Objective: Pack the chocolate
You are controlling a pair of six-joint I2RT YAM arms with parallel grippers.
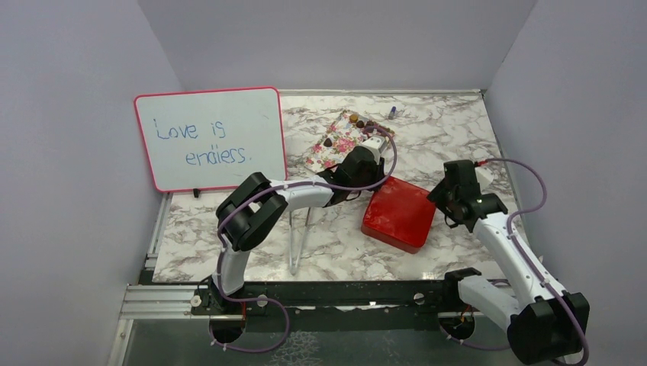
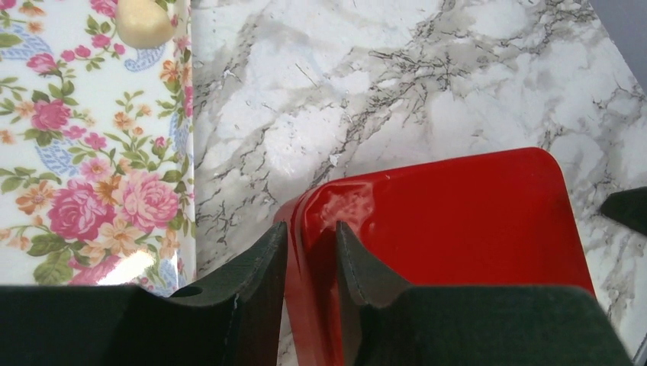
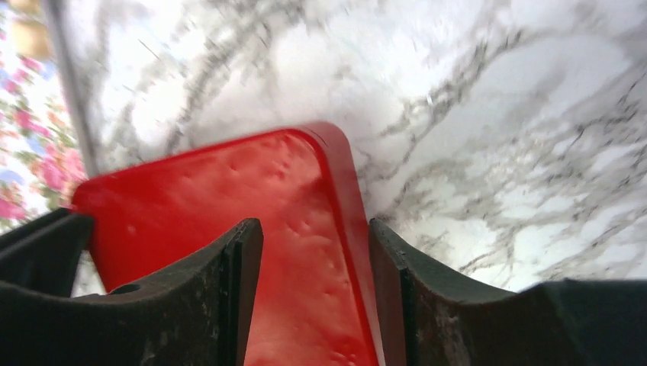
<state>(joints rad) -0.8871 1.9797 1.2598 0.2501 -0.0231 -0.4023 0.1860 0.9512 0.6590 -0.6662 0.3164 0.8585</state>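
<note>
Several small dark, light brown and cream chocolates (image 1: pixel 360 120) lie on the floral tray (image 1: pixel 336 146) at the back centre. One cream chocolate (image 2: pixel 143 21) shows on the tray (image 2: pixel 84 152) in the left wrist view. A glossy red box (image 1: pixel 398 213) sits mid-table. My left gripper (image 1: pixel 374 174) is at the box's far left corner, and its narrow jaws (image 2: pixel 311 232) are closing on the red rim (image 2: pixel 309 221). My right gripper (image 1: pixel 444 200) is at the box's right edge. Its jaws (image 3: pixel 314 229) stand wide apart astride the rim (image 3: pixel 347 213), one finger over the box top (image 3: pixel 229 191).
A whiteboard (image 1: pixel 210 137) reading "Love is endless" leans at the back left. A small blue-capped object (image 1: pixel 392 112) lies behind the tray. A clear plastic stand (image 1: pixel 297 244) lies under the left arm. Grey walls close in three sides.
</note>
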